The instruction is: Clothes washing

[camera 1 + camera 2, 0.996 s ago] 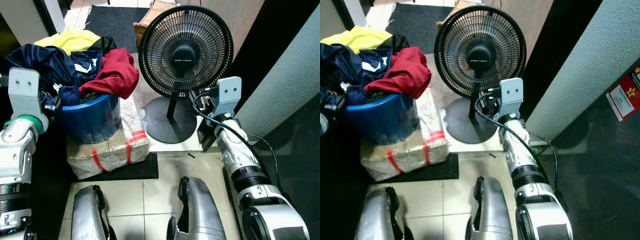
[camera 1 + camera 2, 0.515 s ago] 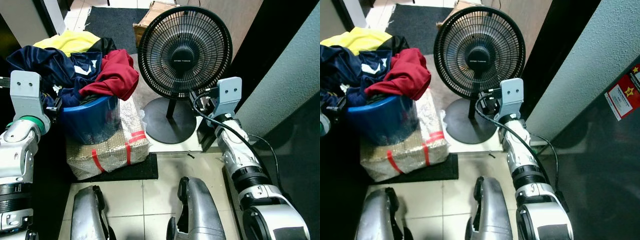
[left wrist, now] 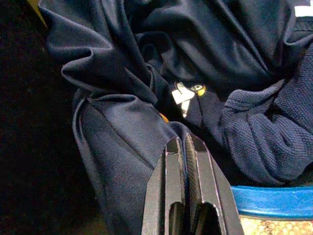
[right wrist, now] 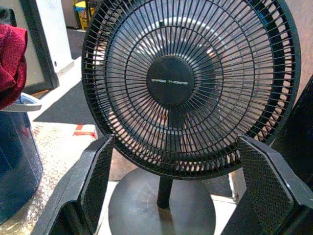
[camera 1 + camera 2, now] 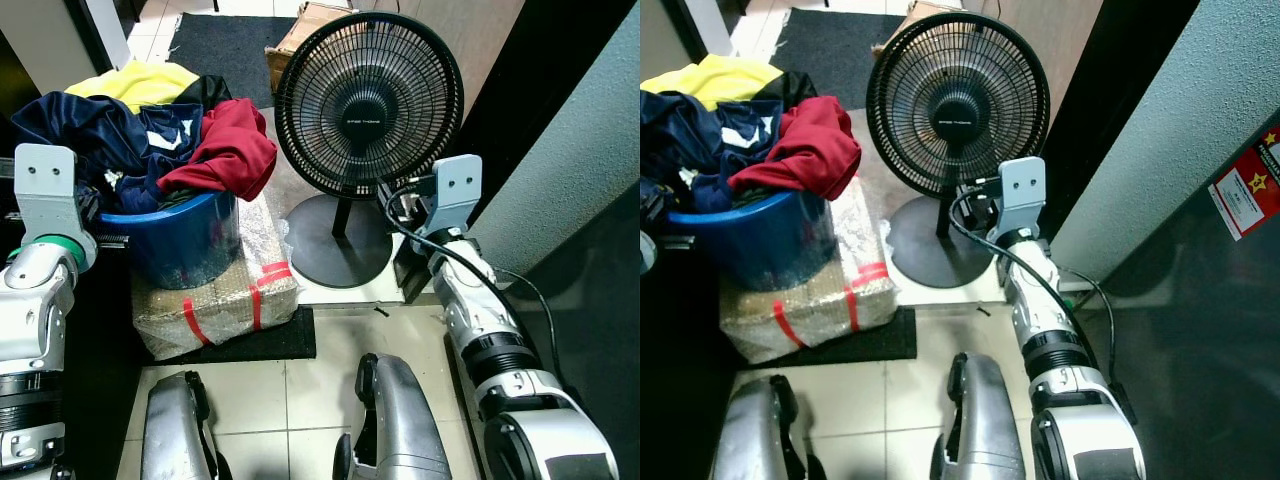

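Black fan on round base; taped wrapped parcel; black mat; cardboard box; tiled floor.

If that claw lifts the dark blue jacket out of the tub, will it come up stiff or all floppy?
Likely floppy: the navy jacket lies in soft, creased folds over the blue tub, so it would probably sag and trail. Its smooth sheen hints that it may slip. The left claw, shut on a fold of it, might also drag the red garment touching it.

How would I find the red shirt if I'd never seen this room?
Look left of the big black fan for the blue tub heaped with clothes. The red shirt hangs over the rim nearest the fan, the only red piece beside navy and yellow ones.
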{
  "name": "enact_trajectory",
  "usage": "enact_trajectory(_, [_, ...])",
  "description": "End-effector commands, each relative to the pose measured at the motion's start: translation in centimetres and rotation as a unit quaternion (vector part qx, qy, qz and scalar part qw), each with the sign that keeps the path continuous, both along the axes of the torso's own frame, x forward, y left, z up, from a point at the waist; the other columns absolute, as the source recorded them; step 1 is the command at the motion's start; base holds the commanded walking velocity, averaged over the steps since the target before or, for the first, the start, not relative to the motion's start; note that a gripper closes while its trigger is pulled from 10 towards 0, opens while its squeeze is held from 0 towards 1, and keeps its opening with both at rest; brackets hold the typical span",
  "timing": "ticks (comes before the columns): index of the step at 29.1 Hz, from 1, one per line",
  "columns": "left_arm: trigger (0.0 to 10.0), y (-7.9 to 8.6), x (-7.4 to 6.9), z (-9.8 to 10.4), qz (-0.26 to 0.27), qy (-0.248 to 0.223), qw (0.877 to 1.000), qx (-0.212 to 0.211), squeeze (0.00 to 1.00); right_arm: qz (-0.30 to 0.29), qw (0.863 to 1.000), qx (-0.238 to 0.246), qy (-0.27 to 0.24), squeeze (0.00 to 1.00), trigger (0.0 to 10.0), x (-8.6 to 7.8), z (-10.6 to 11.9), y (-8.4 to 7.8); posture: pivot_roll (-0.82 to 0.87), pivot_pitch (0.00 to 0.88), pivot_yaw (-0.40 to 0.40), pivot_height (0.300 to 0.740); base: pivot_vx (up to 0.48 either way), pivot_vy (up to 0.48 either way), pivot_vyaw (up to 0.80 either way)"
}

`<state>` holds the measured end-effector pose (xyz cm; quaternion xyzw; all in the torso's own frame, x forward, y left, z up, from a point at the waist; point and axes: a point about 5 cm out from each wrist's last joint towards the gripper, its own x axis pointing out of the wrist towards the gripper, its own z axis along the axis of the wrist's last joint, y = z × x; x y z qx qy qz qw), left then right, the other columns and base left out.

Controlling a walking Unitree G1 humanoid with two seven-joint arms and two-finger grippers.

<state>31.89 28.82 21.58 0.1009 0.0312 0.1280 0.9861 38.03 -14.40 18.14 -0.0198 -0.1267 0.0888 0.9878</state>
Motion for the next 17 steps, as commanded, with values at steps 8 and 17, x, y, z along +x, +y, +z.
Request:
enact_trajectory(8, [0.0,-2.1,-0.1,1.0,-0.045,-0.029,0.998,0.019,0.0,-0.002,1.0,0.007,0.008,0.0,10.0,-0.1,-0.6,0.0,0.07,0.124,-0.047,0.495,0.0,0.0,0.0])
enact_trajectory(17, [0.0,-4.9,0.0,4.7,-0.102,-0.112,0.988,0.015,0.0,-0.003,1.0,0.009,0.007,0.0,10.0,-0.1,-0.6,0.0,0.07,0.112,-0.041,0.495,0.0,0.0,0.0])
